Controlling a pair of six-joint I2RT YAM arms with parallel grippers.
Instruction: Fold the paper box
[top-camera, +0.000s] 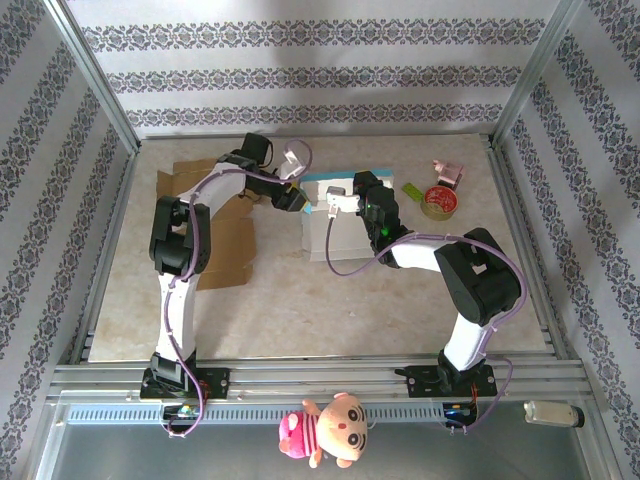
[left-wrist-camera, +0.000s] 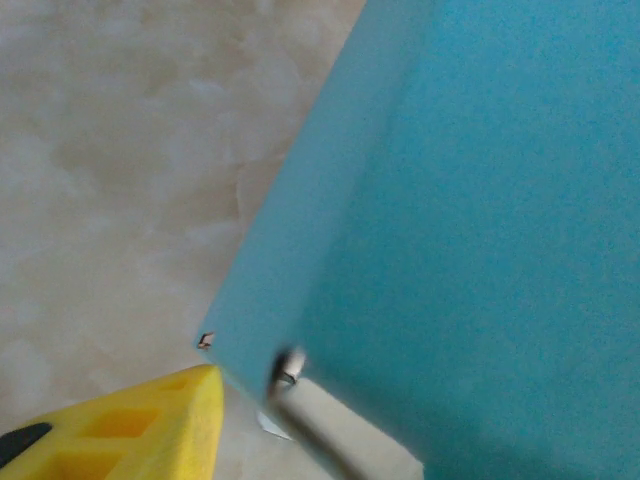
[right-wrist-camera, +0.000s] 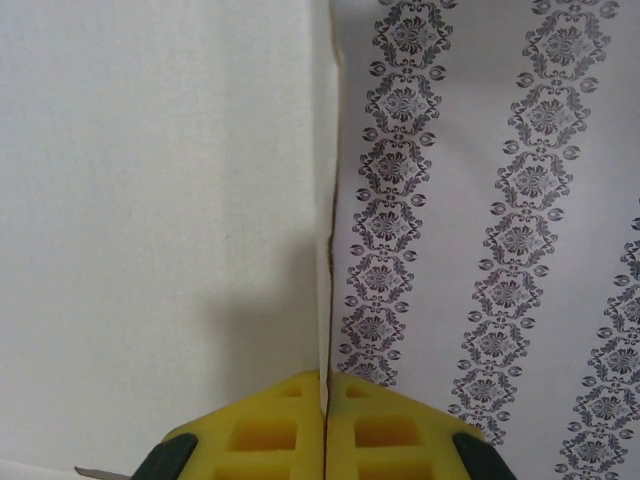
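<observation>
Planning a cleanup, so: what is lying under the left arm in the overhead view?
Flattened brown cardboard lies under the left arm. The arm covers its middle, so what rests there cannot be seen.

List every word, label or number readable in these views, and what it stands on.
No text is readable anywhere.
The paper box: plain blue and white faces, no print.
The tape roll and green item: too small to read any label.
</observation>
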